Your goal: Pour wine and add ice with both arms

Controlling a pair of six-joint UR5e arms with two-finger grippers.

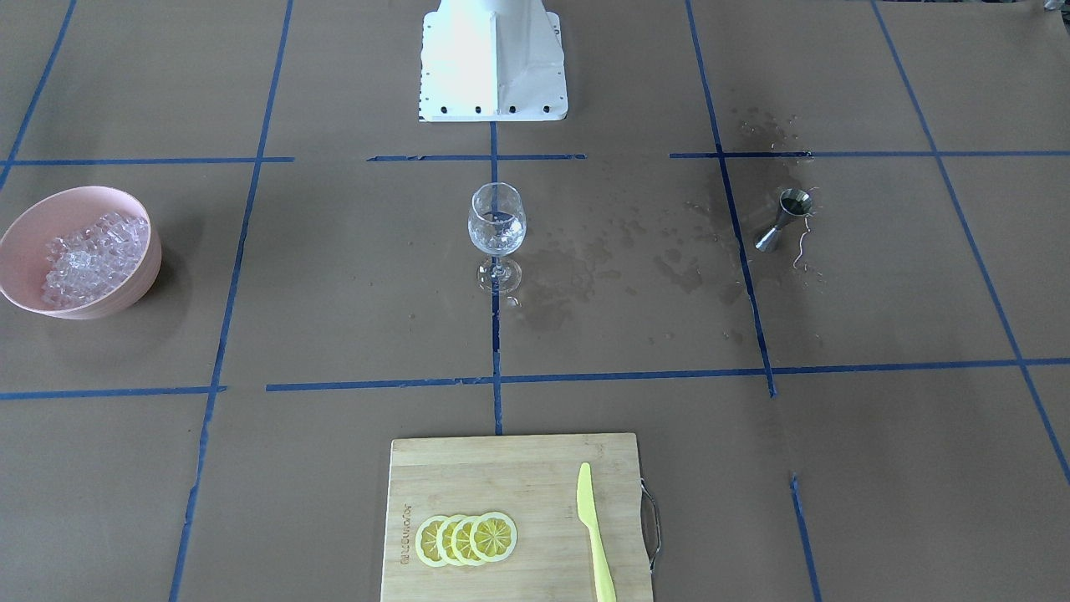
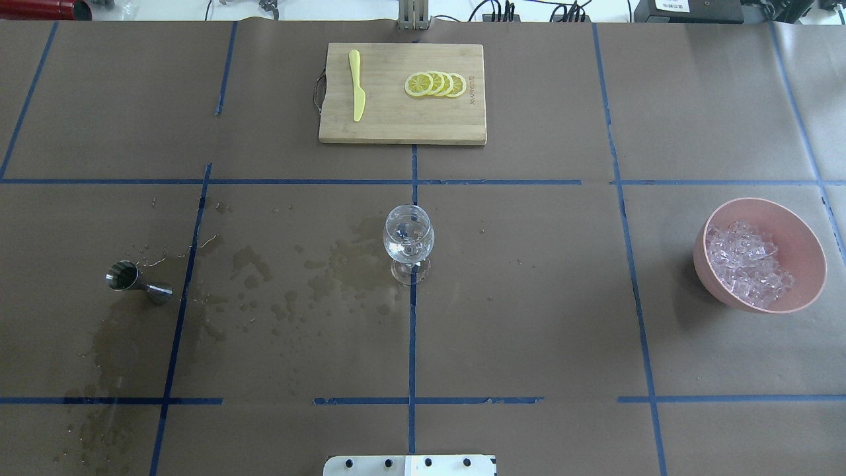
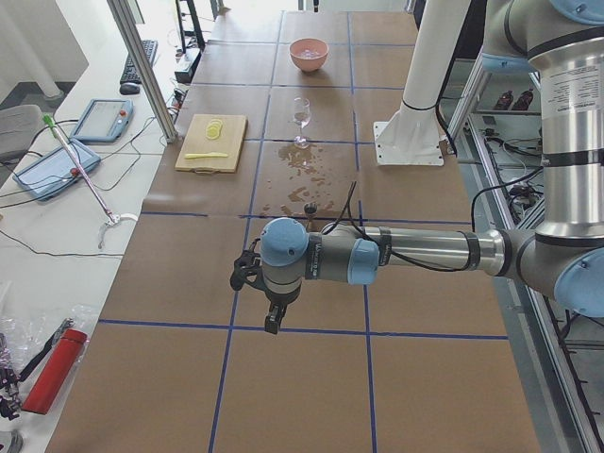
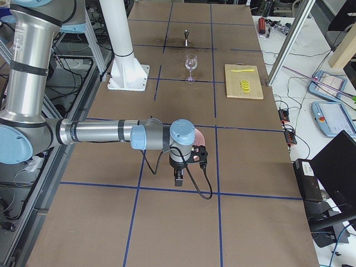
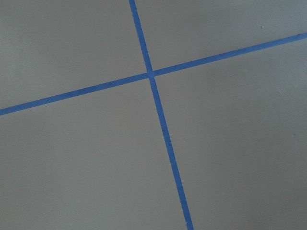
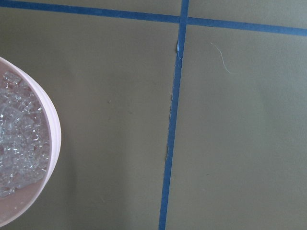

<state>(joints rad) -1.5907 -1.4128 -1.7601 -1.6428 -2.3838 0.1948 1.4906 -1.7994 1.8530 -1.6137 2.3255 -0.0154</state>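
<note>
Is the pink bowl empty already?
No, the pink bowl holds a heap of ice, many small clear cubes, as the overhead view shows.

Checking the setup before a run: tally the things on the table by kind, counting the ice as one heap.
Stemmed glass: 1
Pink bowl: 1
Ice heap: 1
Jigger: 1
Cutting board: 1
Yellow knife: 1
Lemon slices: 4
Total: 10

brown table [image 2: 529, 297] gridded with blue tape [image 2: 412, 344]
</note>
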